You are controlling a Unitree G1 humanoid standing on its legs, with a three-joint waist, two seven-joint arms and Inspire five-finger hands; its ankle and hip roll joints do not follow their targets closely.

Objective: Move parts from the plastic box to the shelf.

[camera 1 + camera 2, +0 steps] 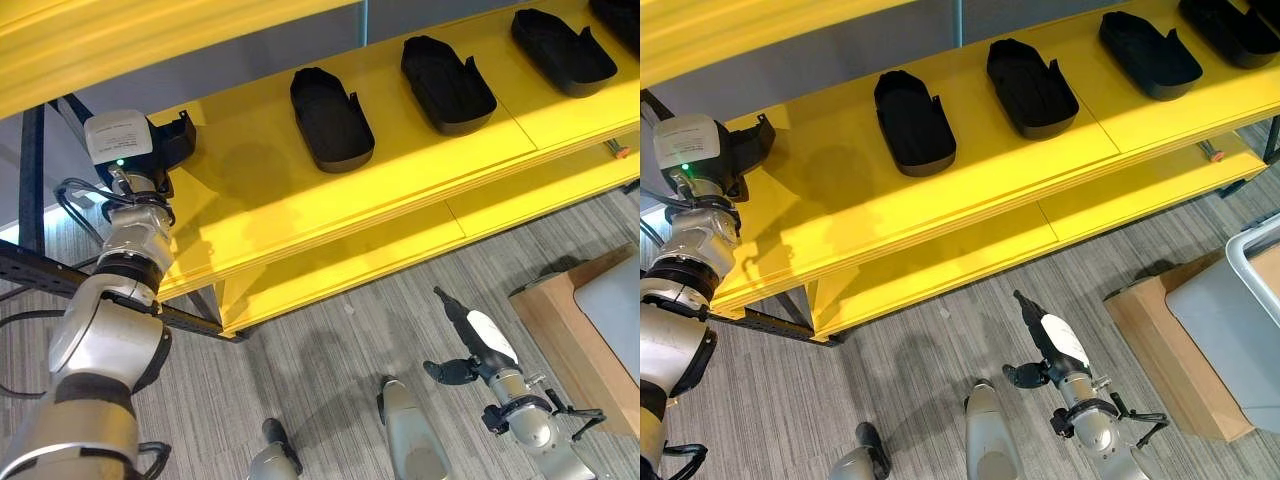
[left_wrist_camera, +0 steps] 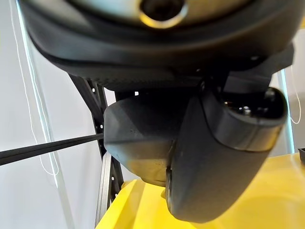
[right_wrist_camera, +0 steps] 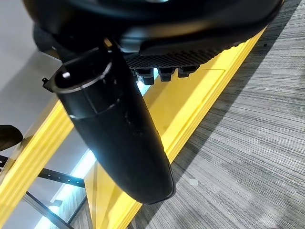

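Note:
My left hand (image 2: 224, 157) is raised at the left end of the yellow shelf (image 1: 250, 190). Its thumb and fingers are curled on a black tray-shaped part (image 1: 182, 138), which hangs just over the shelf's middle board. Several more black parts lie in a row along that board, the nearest (image 1: 330, 118) to the right of my left hand. My right hand (image 1: 478, 338) hangs low over the carpet in front of the shelf, fingers straight and empty. The grey plastic box (image 1: 1240, 310) stands at the far right, and its inside is hidden.
The box rests on a brown wooden stand (image 1: 1150, 340) on the grey carpet. A lower yellow board (image 1: 400, 250) juts out under the middle one, with a small orange item (image 1: 618, 150) at its right end. A black metal frame (image 1: 30, 265) holds the shelf's left end.

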